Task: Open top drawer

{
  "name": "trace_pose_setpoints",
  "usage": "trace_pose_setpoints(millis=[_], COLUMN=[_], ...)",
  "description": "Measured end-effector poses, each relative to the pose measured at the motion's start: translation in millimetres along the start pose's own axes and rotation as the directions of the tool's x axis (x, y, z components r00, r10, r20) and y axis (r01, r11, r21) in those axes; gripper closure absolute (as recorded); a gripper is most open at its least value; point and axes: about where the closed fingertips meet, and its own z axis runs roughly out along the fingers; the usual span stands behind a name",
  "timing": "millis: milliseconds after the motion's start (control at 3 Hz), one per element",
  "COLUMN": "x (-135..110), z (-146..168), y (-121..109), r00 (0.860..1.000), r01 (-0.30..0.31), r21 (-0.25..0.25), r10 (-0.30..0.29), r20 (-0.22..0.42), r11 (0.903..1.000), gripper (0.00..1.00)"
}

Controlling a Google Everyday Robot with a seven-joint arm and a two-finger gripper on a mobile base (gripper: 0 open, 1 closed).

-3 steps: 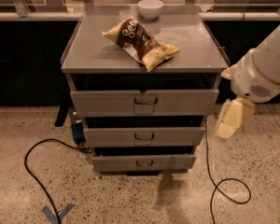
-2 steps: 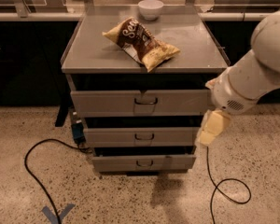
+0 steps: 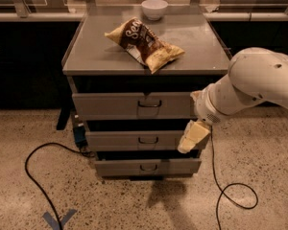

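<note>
The top drawer [image 3: 110,105] is the widest grey front, just under the cabinet's tabletop, with a dark gap above it. Its small dark wire handle [image 3: 150,103] sits at the centre. Two slimmer drawers [image 3: 134,140] [image 3: 125,166] lie below it. My white arm [image 3: 249,83] reaches in from the right. My cream-coloured gripper [image 3: 192,137] hangs down in front of the right end of the middle drawer. It is below and to the right of the top drawer's handle and apart from it.
A brown chip bag [image 3: 144,44] and a white bowl [image 3: 154,8] sit on the grey cabinet top [image 3: 96,47]. Black cables loop on the speckled floor at left [image 3: 33,176] and right [image 3: 235,195]. Blue tape [image 3: 57,219] marks the floor. Dark counters stand behind.
My arm has swung left toward the cabinet. The gripper has moved from beside the cabinet's right side to in front of the right end of the drawers. The drawers have not moved.
</note>
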Motion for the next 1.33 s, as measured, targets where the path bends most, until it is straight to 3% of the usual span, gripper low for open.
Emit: trace_pose_setpoints(millis=[667,1333], x=[-6.4,-44.7], z=[5.8,50.9], y=[-1.9,-24.3], r00=[1.0,0.996], r01=[0.026,0.08], r21=[0.006,0.05], r10=[-0.026,-0.082], r20=[-0.005,0.039], r11=[0.9996,0.9955], gripper=[0.0,0.0])
